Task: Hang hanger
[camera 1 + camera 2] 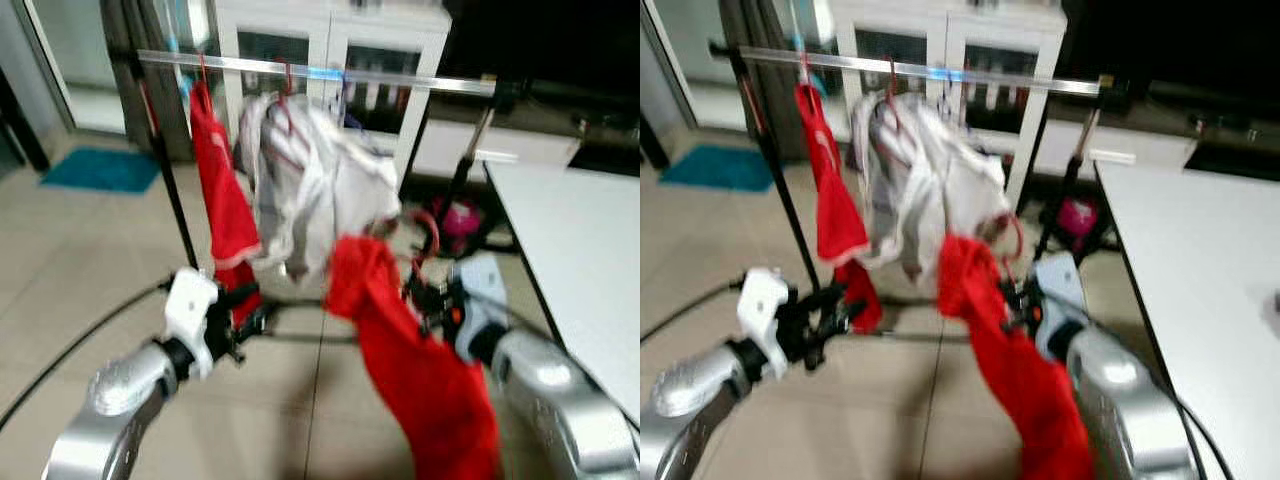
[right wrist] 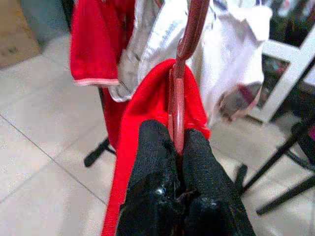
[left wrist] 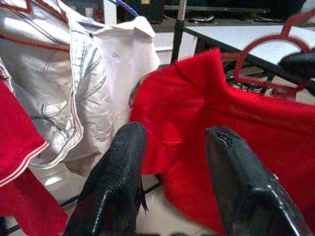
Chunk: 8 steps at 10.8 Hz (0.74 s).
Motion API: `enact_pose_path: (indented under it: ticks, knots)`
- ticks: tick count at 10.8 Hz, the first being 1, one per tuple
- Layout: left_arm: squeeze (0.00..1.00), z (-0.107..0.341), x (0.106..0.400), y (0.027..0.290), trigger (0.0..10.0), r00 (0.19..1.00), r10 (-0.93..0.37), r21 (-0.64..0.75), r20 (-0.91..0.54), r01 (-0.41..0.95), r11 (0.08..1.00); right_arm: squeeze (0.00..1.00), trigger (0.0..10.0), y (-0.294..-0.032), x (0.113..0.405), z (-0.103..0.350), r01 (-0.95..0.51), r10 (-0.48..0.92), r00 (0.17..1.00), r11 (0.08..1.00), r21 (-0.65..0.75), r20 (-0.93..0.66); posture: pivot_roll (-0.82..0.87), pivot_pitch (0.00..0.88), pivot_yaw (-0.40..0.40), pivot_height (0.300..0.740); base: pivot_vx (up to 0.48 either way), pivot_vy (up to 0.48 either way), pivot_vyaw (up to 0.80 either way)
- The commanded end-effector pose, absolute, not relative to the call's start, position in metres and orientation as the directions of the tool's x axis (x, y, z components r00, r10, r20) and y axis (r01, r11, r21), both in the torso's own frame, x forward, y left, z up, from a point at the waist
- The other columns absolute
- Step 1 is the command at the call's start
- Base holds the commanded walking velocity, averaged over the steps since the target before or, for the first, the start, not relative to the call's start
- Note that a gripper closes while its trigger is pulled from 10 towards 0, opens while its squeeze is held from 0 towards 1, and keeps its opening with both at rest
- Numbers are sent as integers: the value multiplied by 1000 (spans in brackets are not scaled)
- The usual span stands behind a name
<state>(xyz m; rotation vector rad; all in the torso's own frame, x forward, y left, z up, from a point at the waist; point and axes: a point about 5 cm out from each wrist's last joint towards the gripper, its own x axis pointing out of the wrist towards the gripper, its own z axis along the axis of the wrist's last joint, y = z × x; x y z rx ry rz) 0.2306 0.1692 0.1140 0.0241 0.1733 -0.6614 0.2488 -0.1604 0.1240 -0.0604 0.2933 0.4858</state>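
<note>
My right gripper (image 2: 176, 142) is shut on a red hanger (image 2: 186, 46) that carries a red garment (image 1: 415, 370). It holds the hanger low, in front of and below the silver rail (image 1: 400, 77) of a clothes rack. The hanger's hook (image 1: 428, 232) curves up beside the garment. On the rail hang a red shirt (image 1: 222, 195) and a white shirt (image 1: 320, 180). My left gripper (image 3: 172, 157) stands open to the left of the held garment, nothing between its fingers, pointing at the red cloth (image 3: 216, 123).
A white table (image 1: 585, 250) stands on the right, close to my right arm. Behind the rack is a white cabinet (image 1: 330, 50). The rack's black legs (image 1: 175, 200) rest on the tiled floor. A blue mat (image 1: 100, 168) lies far left.
</note>
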Motion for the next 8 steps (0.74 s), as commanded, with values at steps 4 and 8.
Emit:
enact_pose_path:
  ticks: [4, 8]
  knots:
    - [0, 121, 238, 165, 10000, 755, -633, 10, -173, 644, 765, 0, 10000, -153, 248, 150, -609, 603, 777, 793, 29, -180, 24, 0, -35, 740, 0, 188, 0]
    - [1000, 127, 271, 148, 10000, 743, -646, -128, -174, 634, 763, 0, 10000, -139, 257, 172, -696, 691, 714, 718, -7, -117, 14, 0, -38, 740, 0, 0, 0]
